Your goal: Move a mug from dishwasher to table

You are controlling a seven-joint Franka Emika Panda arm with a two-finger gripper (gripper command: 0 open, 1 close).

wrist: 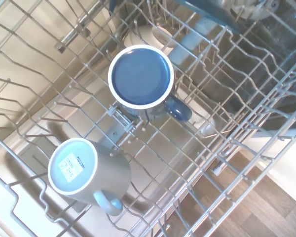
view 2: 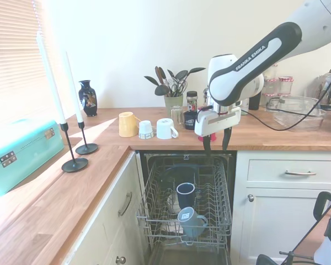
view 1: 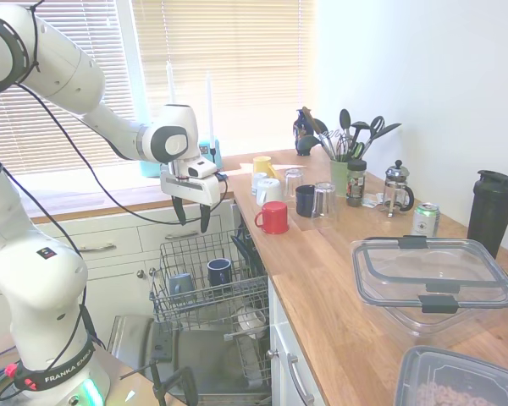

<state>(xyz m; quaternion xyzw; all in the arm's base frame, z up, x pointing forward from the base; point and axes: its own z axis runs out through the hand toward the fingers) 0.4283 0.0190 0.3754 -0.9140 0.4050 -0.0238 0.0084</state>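
The slate-blue mug (view 1: 180,286) (view 2: 191,221) (wrist: 91,173) lies tilted in the front part of the dishwasher's pulled-out wire rack (view 1: 205,292) (view 2: 154,204). Its handle points to the rack's edge. A dark navy mug (view 1: 219,271) (view 2: 185,194) (wrist: 140,76) stands just behind it. My gripper (view 1: 192,216) (view 2: 215,144) hangs above the rack, pointing down, open, with nothing between its fingers. It is well above both mugs. The wooden table (view 1: 330,288) (view 2: 265,135) runs beside the dishwasher.
On the table stand a red mug (view 1: 273,217), white and yellow mugs (view 2: 146,127), a dark mug, glasses, a utensil pot (view 1: 339,173), a French press and plastic containers (view 1: 432,279). The dishwasher door (view 1: 195,364) is down. Candlesticks (view 2: 74,160) stand on the side counter.
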